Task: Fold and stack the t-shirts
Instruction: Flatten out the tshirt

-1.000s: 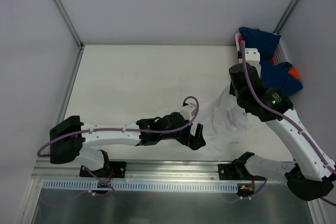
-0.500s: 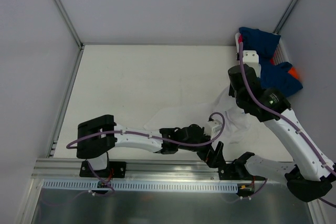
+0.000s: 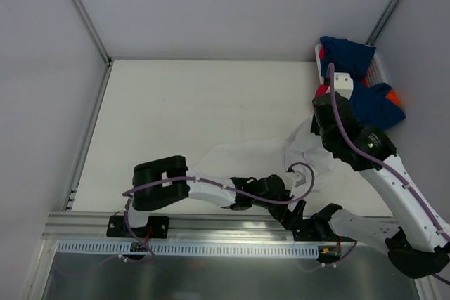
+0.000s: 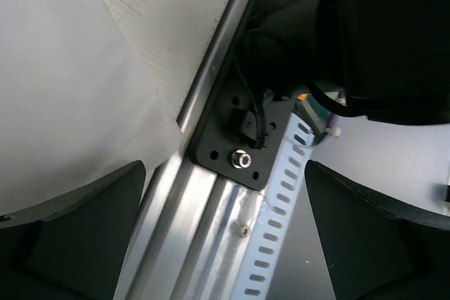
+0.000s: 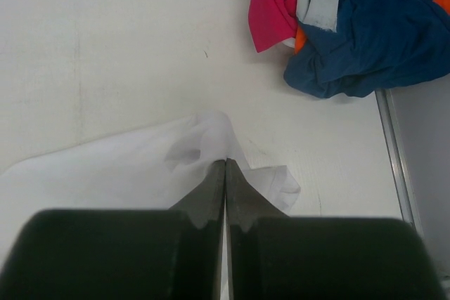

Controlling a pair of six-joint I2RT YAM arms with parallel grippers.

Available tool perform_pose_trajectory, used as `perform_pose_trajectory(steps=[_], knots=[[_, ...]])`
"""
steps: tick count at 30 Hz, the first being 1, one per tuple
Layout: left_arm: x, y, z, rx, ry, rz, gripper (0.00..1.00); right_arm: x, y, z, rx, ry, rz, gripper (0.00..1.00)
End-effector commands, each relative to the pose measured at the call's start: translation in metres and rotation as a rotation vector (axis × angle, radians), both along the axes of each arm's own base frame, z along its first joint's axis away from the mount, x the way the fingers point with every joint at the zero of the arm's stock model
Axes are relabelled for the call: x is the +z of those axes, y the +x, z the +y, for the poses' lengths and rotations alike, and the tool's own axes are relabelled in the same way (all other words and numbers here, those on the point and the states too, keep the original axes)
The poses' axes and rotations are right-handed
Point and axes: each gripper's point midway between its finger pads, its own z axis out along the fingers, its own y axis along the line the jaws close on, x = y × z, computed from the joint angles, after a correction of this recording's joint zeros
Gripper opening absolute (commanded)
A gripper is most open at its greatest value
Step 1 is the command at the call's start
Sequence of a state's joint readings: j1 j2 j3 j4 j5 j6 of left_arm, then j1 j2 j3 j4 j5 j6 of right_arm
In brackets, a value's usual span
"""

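A white t-shirt (image 3: 256, 156) lies partly spread near the table's front right. My right gripper (image 5: 225, 162) is shut on a raised fold of this white t-shirt (image 5: 105, 173), pinching it up off the table. In the top view the right gripper (image 3: 318, 124) stands over the shirt's right corner. My left gripper (image 3: 294, 210) sits low at the shirt's near edge, over the front rail. Its fingers (image 4: 70, 233) are wide open with nothing between them, and white cloth (image 4: 63, 89) lies beside the left one. More t-shirts, navy (image 5: 373, 40), pinkish-red (image 5: 274, 5) and orange (image 5: 302, 40), are heaped at the back right.
The heap of shirts sits in a white basket (image 3: 381, 72) in the back right corner. An aluminium rail (image 4: 211, 230) runs along the table's near edge, with the right arm's black base plate (image 4: 239, 152) bolted to it. Enclosure walls stand at the left, back and right.
The left arm has swung right and toward the near edge, ending over the rail. More of the white shirt's left part now shows. The right gripper stays shut on the shirt.
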State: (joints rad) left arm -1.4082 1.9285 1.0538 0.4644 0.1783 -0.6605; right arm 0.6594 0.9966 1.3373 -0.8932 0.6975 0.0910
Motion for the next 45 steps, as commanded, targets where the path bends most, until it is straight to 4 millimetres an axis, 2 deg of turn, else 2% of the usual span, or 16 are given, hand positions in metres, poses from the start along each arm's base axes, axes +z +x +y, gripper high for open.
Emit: perform_pose_trajectory(steps=[1,2,8,12,20,25,28,29,31,32,33,35,38,41,44,45], knots=[[0.004,0.013,-0.020,0.007,-0.018,-0.106,0.99,0.007,0.001,0.000,-0.009,0.038,-0.036,0.00],[-0.008,0.014,-0.019,0.000,0.014,-0.121,0.99,0.007,0.001,0.000,-0.005,0.037,-0.036,0.00],[-0.040,0.026,-0.029,0.030,0.093,-0.152,0.98,0.006,-0.002,-0.003,-0.001,0.037,-0.037,0.00],[-0.057,0.044,-0.017,0.114,0.167,-0.213,0.98,0.002,-0.005,-0.005,-0.003,0.031,-0.033,0.01],[-0.069,0.094,0.024,0.327,0.393,-0.402,0.93,-0.006,-0.005,-0.002,0.013,0.047,-0.028,0.00],[-0.081,0.106,0.030,0.367,0.463,-0.455,0.84,-0.012,-0.005,0.001,0.027,0.064,-0.025,0.00],[-0.090,0.107,0.030,0.368,0.499,-0.457,0.61,-0.012,-0.008,0.000,0.030,0.068,-0.028,0.00],[-0.092,0.107,0.028,0.367,0.499,-0.456,0.47,-0.012,-0.008,0.000,0.031,0.068,-0.030,0.00],[-0.101,0.107,0.033,0.361,0.531,-0.460,0.30,-0.011,-0.010,-0.002,0.030,0.075,-0.036,0.00],[-0.103,0.107,0.034,0.361,0.543,-0.462,0.13,-0.013,-0.011,-0.002,0.032,0.075,-0.034,0.01],[-0.106,0.108,0.037,0.366,0.558,-0.468,0.04,-0.012,-0.013,-0.002,0.034,0.080,-0.040,0.01],[-0.108,0.110,0.040,0.373,0.571,-0.475,0.00,-0.012,-0.014,-0.004,0.032,0.083,-0.043,0.01],[-0.103,0.113,0.048,0.390,0.591,-0.496,0.00,-0.012,-0.015,-0.005,0.027,0.080,-0.047,0.01],[-0.083,0.121,0.060,0.428,0.617,-0.541,0.00,-0.015,-0.014,-0.006,0.021,0.070,-0.041,0.01],[-0.036,0.138,0.080,0.506,0.650,-0.633,0.00,-0.018,-0.012,-0.010,-0.002,0.052,-0.036,0.01],[-0.003,0.144,0.086,0.551,0.623,-0.656,0.00,-0.019,-0.012,-0.011,-0.009,0.044,-0.034,0.00]])
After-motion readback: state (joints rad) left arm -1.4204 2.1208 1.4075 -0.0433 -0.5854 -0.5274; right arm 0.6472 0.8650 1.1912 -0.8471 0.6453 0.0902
